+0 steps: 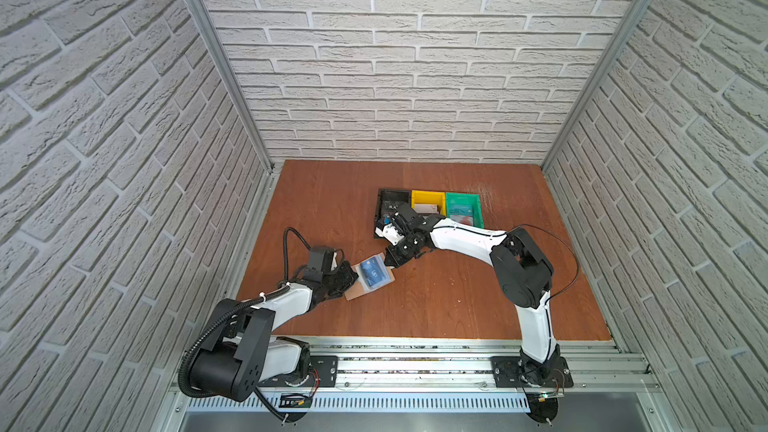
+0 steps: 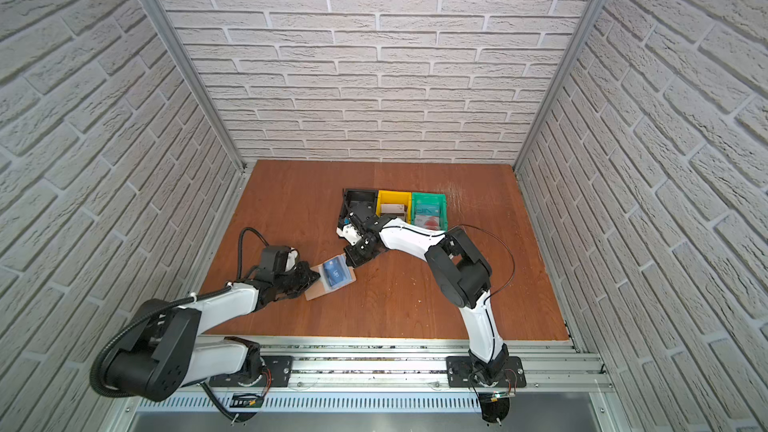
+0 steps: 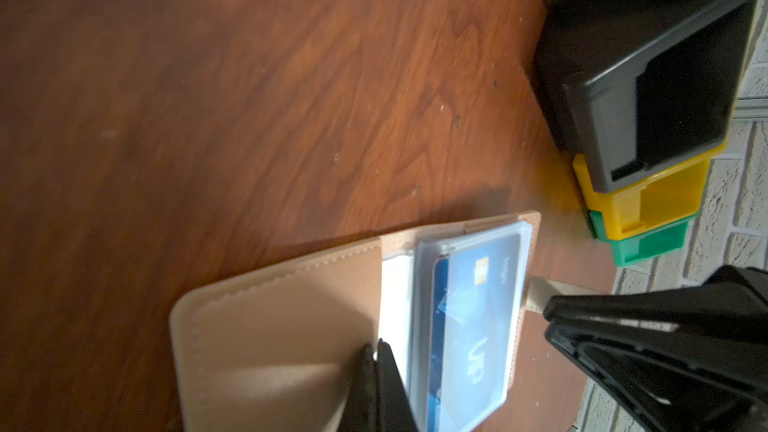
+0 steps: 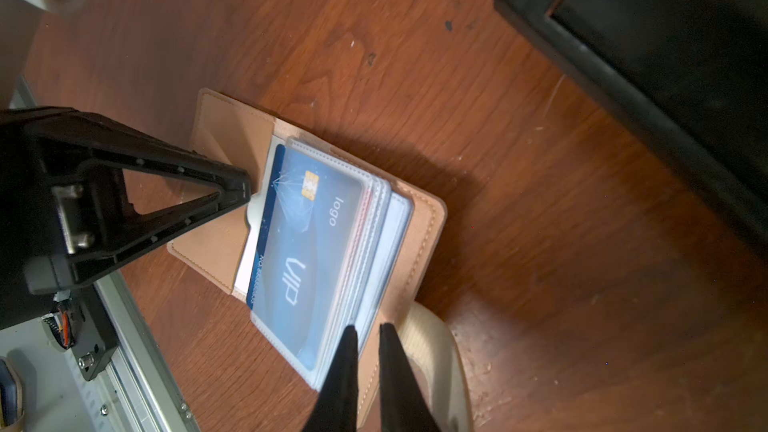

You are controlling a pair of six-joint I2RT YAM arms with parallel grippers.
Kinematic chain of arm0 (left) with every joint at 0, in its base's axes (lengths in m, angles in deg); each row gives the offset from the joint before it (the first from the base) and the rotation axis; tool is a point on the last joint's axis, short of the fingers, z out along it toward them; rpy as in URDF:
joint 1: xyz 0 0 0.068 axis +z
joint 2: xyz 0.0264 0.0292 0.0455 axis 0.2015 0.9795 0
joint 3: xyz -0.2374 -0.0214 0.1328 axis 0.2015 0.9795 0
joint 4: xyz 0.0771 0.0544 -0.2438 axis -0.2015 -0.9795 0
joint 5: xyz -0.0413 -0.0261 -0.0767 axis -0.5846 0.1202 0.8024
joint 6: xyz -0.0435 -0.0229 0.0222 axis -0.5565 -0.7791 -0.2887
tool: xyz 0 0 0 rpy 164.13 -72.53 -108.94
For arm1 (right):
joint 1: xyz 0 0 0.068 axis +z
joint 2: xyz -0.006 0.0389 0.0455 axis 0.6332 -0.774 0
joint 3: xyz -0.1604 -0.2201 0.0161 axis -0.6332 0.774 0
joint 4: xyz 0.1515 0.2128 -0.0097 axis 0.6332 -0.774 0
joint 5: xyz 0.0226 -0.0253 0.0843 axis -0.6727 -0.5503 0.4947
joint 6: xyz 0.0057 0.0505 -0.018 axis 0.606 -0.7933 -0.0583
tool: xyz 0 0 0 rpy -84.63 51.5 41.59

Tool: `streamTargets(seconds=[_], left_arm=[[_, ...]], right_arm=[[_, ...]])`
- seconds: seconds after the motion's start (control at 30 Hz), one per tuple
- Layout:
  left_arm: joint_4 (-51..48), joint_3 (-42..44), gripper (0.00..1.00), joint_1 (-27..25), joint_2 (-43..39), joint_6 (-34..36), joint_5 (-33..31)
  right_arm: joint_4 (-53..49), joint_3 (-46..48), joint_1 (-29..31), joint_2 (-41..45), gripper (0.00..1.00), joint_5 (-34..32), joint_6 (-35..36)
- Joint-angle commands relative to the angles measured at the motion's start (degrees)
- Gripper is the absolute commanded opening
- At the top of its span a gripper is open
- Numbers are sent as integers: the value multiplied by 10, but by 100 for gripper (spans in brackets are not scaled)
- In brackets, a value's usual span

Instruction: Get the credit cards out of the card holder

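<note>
Two grippers work the open card holder [image 4: 428, 218], which lies on the table [image 1: 457, 305]. The left gripper [image 3: 376, 351], closed, pins the flap; firm pressure prevents sliding. The right gripper [image 4: 368, 332], jaws narrow, straddles the clear sleeves [image 4: 376, 218] beside the blue card [image 4: 307, 243]; it should nip one layer only. Only a top view shows cards inside the far yellow bin [image 1: 428, 193] and green bin [image 1: 461, 195].

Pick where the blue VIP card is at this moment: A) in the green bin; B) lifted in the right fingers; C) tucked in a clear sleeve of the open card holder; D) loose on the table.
C: the blue VIP card shows through the clear plastic inside the card holder, which lies open on the table.
</note>
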Motion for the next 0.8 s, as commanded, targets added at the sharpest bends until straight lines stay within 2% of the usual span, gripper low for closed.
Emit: streamTargets(seconds=[0.0, 0.2, 0.77], left_arm=[[1, 9, 0, -1, -5, 9, -14], [14, 7, 0, -1, 12, 11, -11], [10, 8, 0, 9, 9, 16, 4]], right_arm=[[-1, -6, 7, 1, 14, 6, 8], [1, -16, 13, -14, 13, 29, 7], [0, -16, 15, -51, 13, 8, 3]])
